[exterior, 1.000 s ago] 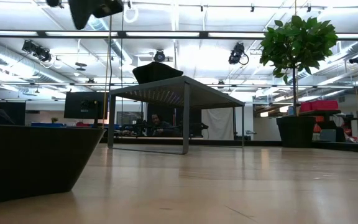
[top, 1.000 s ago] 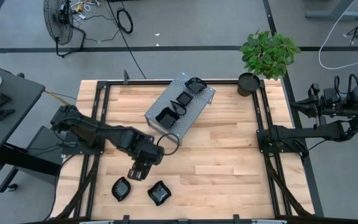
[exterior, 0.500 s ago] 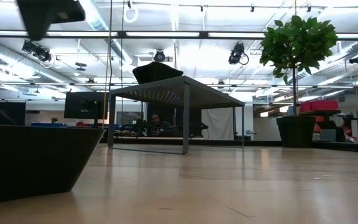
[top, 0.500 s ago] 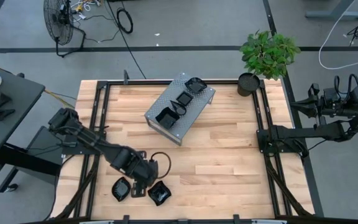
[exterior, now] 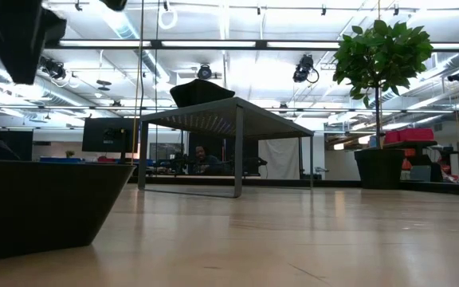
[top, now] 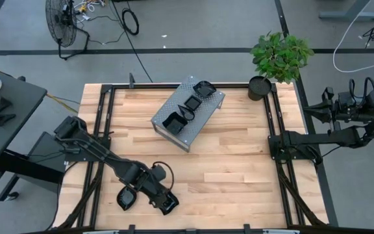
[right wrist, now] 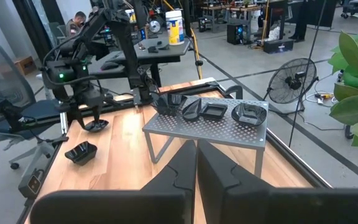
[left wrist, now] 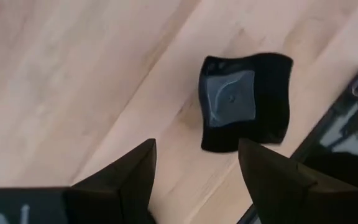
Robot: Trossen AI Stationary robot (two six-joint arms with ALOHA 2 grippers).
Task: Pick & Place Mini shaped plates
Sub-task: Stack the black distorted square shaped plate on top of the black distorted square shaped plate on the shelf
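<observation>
Two mini shaped plates lie flat on the wood near the table's front edge: a wavy square one (left wrist: 246,102) and a second (top: 126,197) to its left. My left gripper (left wrist: 197,146) hangs open just above the square plate (exterior: 46,207), fingers pointing down and clear of it, hiding most of it in the high view. Four more plates (top: 190,104) sit on the grey perforated metal stand (top: 206,114) at the back. My right gripper (right wrist: 196,163) is shut and empty, held high off the table's right side.
A potted plant (top: 260,86) stands at the table's far right corner. The black frame rail (top: 109,130) runs along the table's edges, close to the two front plates. Bare wood lies between the stand and the front plates.
My left gripper has moved toward the table's near edge and slightly right, sinking and rolling about its own axis. It now hangs over the right-hand front plate. Neither plate has moved.
</observation>
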